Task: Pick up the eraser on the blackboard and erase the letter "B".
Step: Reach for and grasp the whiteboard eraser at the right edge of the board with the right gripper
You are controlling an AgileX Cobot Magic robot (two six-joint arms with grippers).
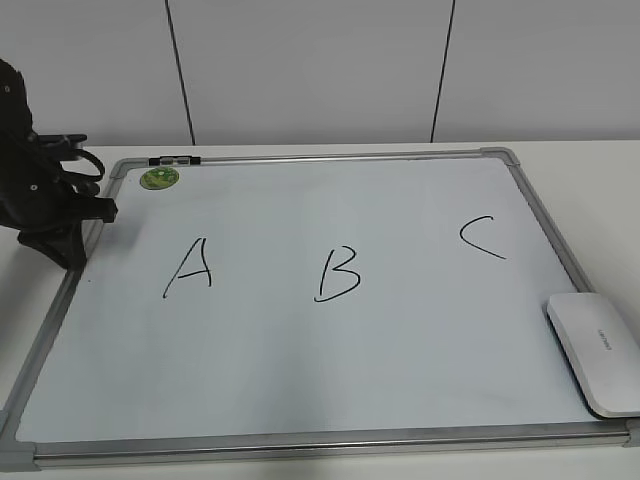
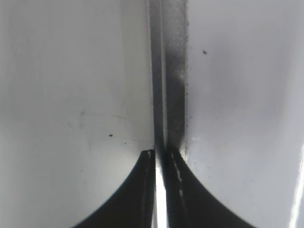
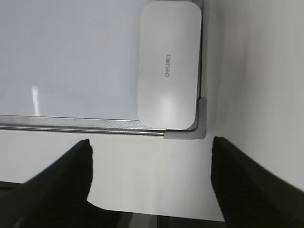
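The blackboard point(image 1: 420, 330) is a white board with a silver frame, lying flat on the table. The black letter "B" point(image 1: 337, 273) is at its middle, between "A" point(image 1: 189, 267) and "C" point(image 1: 482, 237). The white eraser point(image 1: 595, 352) lies flat on the board's near right corner. In the right wrist view the eraser point(image 3: 167, 66) sits against the corner cap, and my right gripper point(image 3: 151, 145) is open and empty over the table just off that corner. My left gripper point(image 1: 62, 245) is shut on the board's left frame point(image 2: 164, 71).
A round green sticker point(image 1: 159, 179) and a small black clip point(image 1: 174, 160) sit at the board's far left corner. The white table point(image 3: 251, 71) surrounds the board. A panelled wall point(image 1: 320, 70) stands behind. The right arm is out of the exterior view.
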